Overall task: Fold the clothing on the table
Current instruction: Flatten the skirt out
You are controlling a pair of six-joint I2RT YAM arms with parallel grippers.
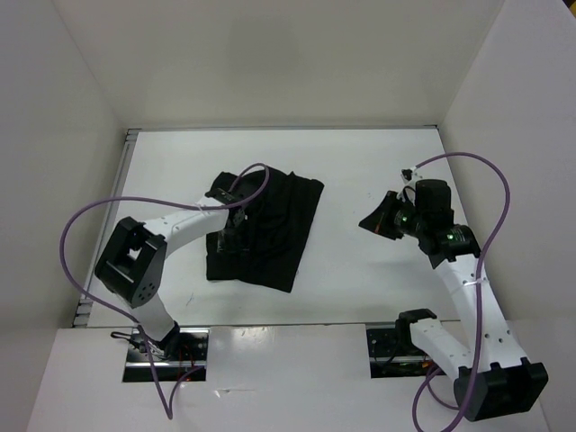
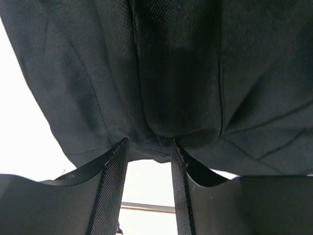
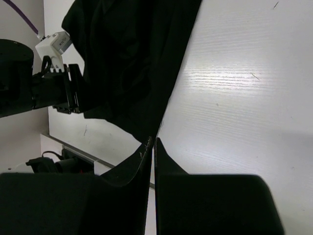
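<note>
Looking down from above, you see the flat white rectangular table [image 1: 360, 162] filling the space between plain white upright walls [image 1: 270, 54]. The black pleated cloth garment [image 1: 279, 225] lies on it left of the middle, nearer the table's left edge than its right and roughly midway between the far and near edges. It is rumpled rather than flat, with its far-right corner pointing towards the table's far right.

Your white-and-black left arm [image 1: 175, 225] reaches in from the near-left corner and lies over the garment's left side. Your right arm [image 1: 468, 288] rises from the near-right corner and bends back along the right edge.

Your left gripper [image 1: 227, 241] sits on the garment's left part. From the left wrist, the garment [image 2: 171, 63] fills nearly the whole view, and the left gripper [image 2: 149, 147] has its jaws about half apart, with a ridge of the cloth's hem bunched between them. Both fingers [image 2: 113, 166] touch that hem, but you cannot tell whether they really pinch it.

Your right gripper [image 1: 376, 222] hangs over bare table near the right edge, well apart from the garment. From the right wrist, the right gripper [image 3: 152, 144] has its jaws pressed together with only a thin slit between them and nothing in it; the garment [image 3: 132, 58] lies beyond its tips, towards the left edge.
</note>
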